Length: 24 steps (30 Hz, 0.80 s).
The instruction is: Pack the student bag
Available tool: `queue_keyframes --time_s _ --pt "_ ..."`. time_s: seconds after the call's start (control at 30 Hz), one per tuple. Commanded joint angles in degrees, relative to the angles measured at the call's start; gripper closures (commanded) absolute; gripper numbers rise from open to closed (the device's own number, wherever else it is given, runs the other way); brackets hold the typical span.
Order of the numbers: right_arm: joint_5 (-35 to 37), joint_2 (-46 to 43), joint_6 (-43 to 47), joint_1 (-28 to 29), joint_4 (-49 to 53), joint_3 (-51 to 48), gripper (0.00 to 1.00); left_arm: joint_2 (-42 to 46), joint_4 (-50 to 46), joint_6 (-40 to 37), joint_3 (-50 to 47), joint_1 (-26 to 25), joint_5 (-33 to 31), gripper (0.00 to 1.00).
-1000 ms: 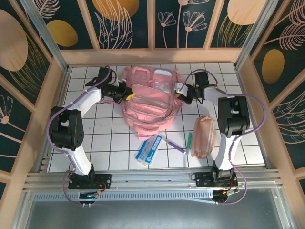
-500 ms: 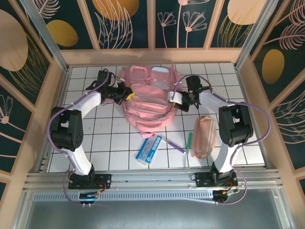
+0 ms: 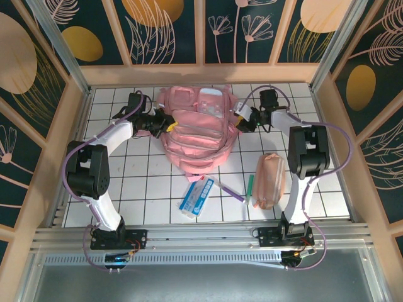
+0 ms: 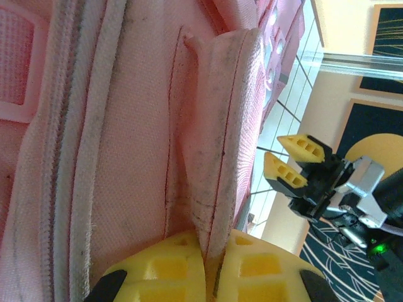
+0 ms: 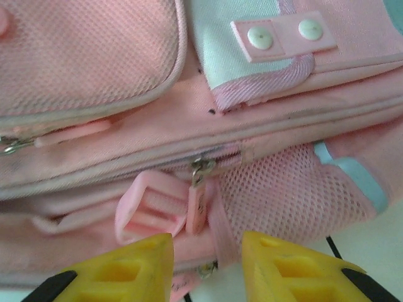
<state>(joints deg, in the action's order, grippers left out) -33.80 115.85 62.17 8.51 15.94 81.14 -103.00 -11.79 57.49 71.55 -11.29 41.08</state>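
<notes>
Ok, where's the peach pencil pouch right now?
Top view: the pencil pouch lies on the right of the table, close beside the right arm, a green pen just to its left, nearer the arm bases than the student bag.

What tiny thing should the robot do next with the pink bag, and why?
Probably ease the right gripper forward and close it on the zipper pull. Its open jaws point at that pink tab, and the left gripper pinches a fold of the student bag, steadying it for a tug.
</notes>
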Motion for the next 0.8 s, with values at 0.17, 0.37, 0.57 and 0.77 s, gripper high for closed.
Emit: queue_keyframes --time_s 0.17,0.37,0.57,0.77 --pt "-3.44 3.43 -1.17 1.01 -2.03 3.16 0.63 2.73 -0.21 -1.72 1.81 0.65 3.04 1.0" --pt "-4.02 4.87 -0.78 2.01 -1.73 3.42 0.61 2.19 -0.86 -2.37 2.63 0.65 3.18 1.0" --pt "-0.64 6.23 0.15 3.69 -2.85 2.64 0.62 1.97 -1.39 -2.9 2.63 0.65 3.4 1.0" --pt "3.93 6.02 -3.11 3.75 -5.64 1.65 0.75 1.94 -3.23 -4.25 3.87 0.67 2.61 1.0"
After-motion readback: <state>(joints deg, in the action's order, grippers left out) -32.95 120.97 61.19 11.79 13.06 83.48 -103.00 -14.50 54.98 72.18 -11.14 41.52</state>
